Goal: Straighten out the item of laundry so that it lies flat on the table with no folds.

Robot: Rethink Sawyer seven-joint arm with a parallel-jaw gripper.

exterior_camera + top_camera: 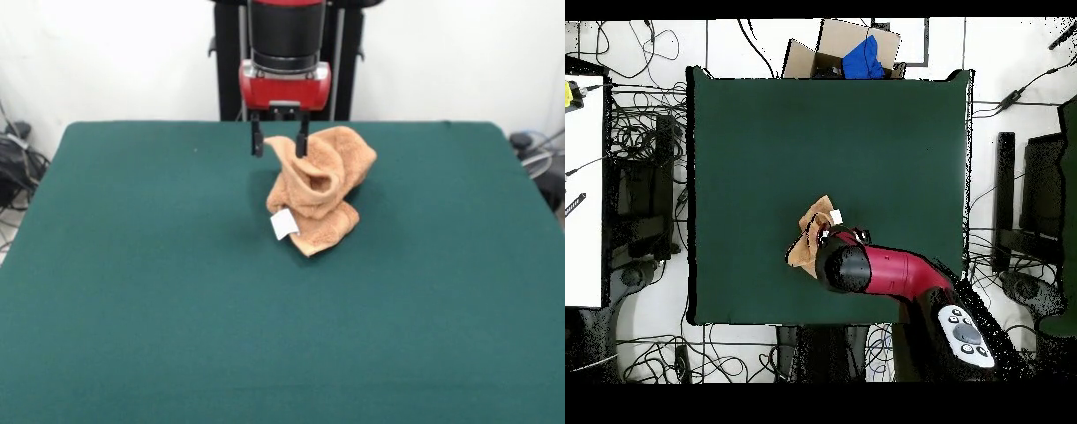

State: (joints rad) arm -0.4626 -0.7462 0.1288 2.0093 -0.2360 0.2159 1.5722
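Observation:
The peach-orange towel [320, 190] lies crumpled in a raised heap on the dark green table [132, 265], a little behind its middle. Its white tag [283, 224] hangs at the front left. My gripper [279, 143] hangs over the heap's upper left corner with its fingers apart, one finger [257, 141] to the left of the cloth and the other against the raised edge. In the overhead view the red arm [870, 270] covers the gripper and part of the towel [808, 243], which sits a little below the table's [765, 140] middle.
The black pedestal [231, 62] stands behind the table's far edge. In the overhead view a cardboard box with a blue item [850, 50] sits beyond the table's top edge. Cables [645, 140] and dark equipment lie along both sides.

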